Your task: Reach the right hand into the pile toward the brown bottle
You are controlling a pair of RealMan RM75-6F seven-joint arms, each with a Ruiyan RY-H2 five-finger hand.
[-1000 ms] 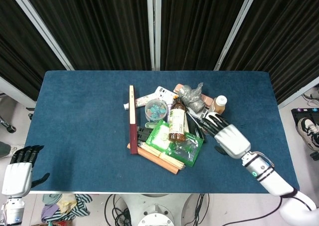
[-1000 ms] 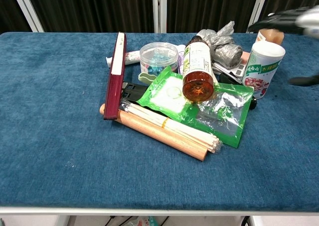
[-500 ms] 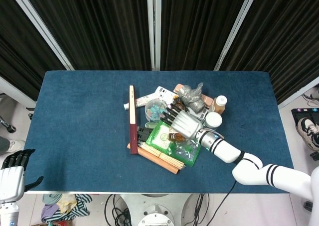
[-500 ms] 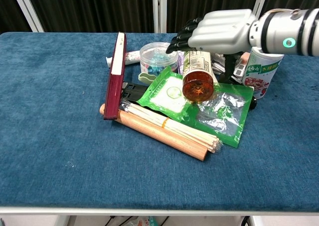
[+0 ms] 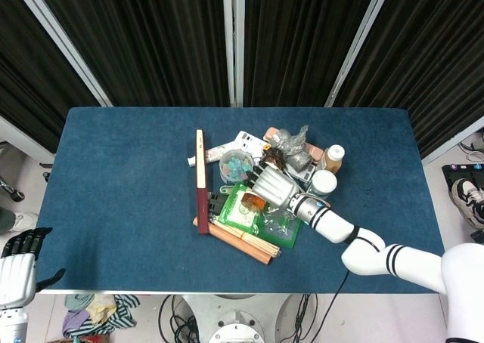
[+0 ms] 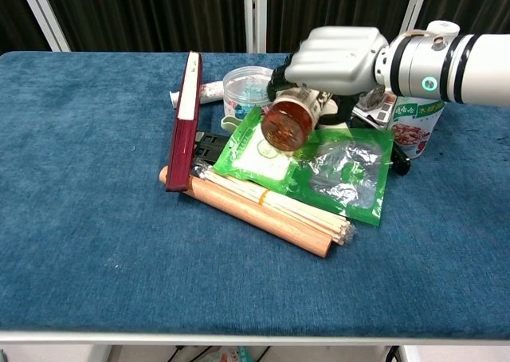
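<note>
The right hand (image 6: pixel 333 59) had wrapped over the brown bottle (image 6: pixel 288 123) mid-pile, gripping its body, base tilted up over the green pouch (image 6: pixel 335 171). Looked rigid, smooth and slippery, so I'd grab the labelled middle. Left hand (image 5: pixel 19 264) hung open off-table.

The brown bottle (image 6: pixel 288 120) lay tipped under the fingers (image 6: pixel 280 72), its round base facing outward.

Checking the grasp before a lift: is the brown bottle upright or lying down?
Lying tilted, not upright: the brown bottle points its round base at the chest camera, under the right hand.
</note>
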